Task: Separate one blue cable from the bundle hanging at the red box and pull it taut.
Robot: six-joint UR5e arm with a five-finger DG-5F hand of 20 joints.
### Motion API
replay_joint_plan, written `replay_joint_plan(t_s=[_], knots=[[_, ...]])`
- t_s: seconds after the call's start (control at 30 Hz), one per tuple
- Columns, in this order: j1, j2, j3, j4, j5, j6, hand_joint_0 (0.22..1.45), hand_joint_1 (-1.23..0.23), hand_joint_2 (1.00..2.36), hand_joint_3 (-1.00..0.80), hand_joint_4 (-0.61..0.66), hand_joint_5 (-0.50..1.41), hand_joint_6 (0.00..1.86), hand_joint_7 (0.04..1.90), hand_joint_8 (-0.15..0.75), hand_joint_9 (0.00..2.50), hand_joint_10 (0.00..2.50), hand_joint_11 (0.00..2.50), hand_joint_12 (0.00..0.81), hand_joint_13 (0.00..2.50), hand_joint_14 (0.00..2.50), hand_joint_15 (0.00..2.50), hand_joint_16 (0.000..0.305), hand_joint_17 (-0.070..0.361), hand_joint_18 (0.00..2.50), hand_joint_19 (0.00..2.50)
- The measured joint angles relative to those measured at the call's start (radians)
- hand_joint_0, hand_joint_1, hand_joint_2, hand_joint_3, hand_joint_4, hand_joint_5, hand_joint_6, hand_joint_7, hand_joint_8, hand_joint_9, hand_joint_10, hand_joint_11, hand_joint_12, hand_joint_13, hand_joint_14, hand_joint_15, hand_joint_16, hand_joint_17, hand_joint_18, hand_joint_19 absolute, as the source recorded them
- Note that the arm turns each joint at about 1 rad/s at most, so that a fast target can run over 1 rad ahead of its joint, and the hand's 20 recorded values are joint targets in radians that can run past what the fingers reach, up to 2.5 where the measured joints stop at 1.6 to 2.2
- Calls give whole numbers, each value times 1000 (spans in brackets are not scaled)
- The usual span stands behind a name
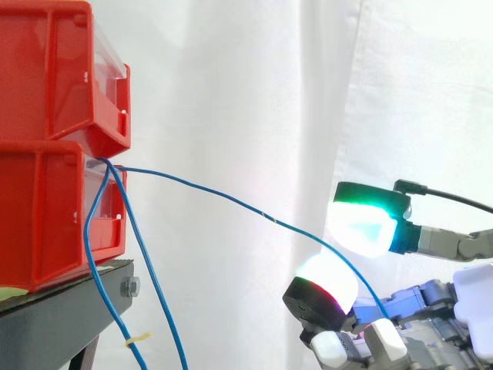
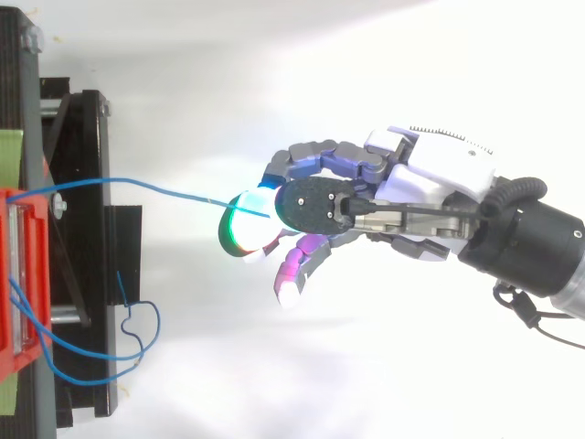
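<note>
White curtain (image 1: 231, 92) behind; red bins (image 1: 54, 154) stacked on a black stand (image 1: 62, 316) at the side view's left.

- One blue cable (image 1: 231, 199) ran out from between the two bins, away from the rest, sloping down and right to the hand (image 2: 402, 183).
- The bundle (image 1: 146, 301) hung down in loops in front of the lower bin and the stand, well apart from the hand.
- Hand was still open around the single cable: the strand passed between the glowing pads (image 1: 362, 227) and ended among the curled fingers. In the top view it met the green-lit pad and went no further.
- The line showed a shallow bow along its run, not a straight stretch.

Judgement: separation looked done, with one strand clear of the others but not yet gripped. The pull had not yet begun. What was left was closing the pads on the cable and taking out the sag by drawing the hand further from the bins, without the strand slipping through the pinch.
</note>
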Motion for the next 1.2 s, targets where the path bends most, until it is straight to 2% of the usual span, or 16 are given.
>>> replay_joint_plan(t_s=[0.13,0.2,0.3,0.43,0.63,0.7,0.77,0.93,1.1,1.2], knots=[[0,0,0,7,0,-15,531,-592,1000,-500,231,-174,675,1102,378,838,15,588,457,1130,20,587,54,122,953,581],[0,0,0,11,0,-19,569,-680,1000,-500,210,-192,763,1027,367,857,14,601,442,1141,18,604,52,117,942,590],[0,0,0,14,0,-21,619,-714,1002,-475,189,-203,815,1013,362,871,14,622,441,1146,19,608,50,113,949,595],[1,0,0,15,0,-22,654,-737,1013,-324,149,-205,860,1021,359,894,16,644,439,1175,21,623,50,112,959,583],[1,0,0,16,0,-22,637,-736,1023,-107,67,-192,886,1139,361,917,15,653,442,1177,19,630,49,111,957,595],[2,0,0,16,0,-22,645,-736,1021,-137,97,-193,887,1130,362,919,16,644,440,1174,21,628,49,111,957,595],[2,0,0,16,1,-22,627,-700,1015,-301,150,-195,882,1094,364,921,15,656,441,1170,19,624,50,112,952,604],[3,0,0,16,1,-22,580,-611,1000,-500,167,-192,862,1085,369,924,16,655,445,1170,21,632,51,115,952,619],[3,0,0,16,1,-22,601,-562,1002,-467,162,-189,854,1090,370,929,14,646,443,1175,19,632,50,114,954,622],[3,0,0,16,2,-22,636,-631,1016,-270,133,-182,870,1170,370,943,15,651,444,1182,19,632,50,113,955,623]])
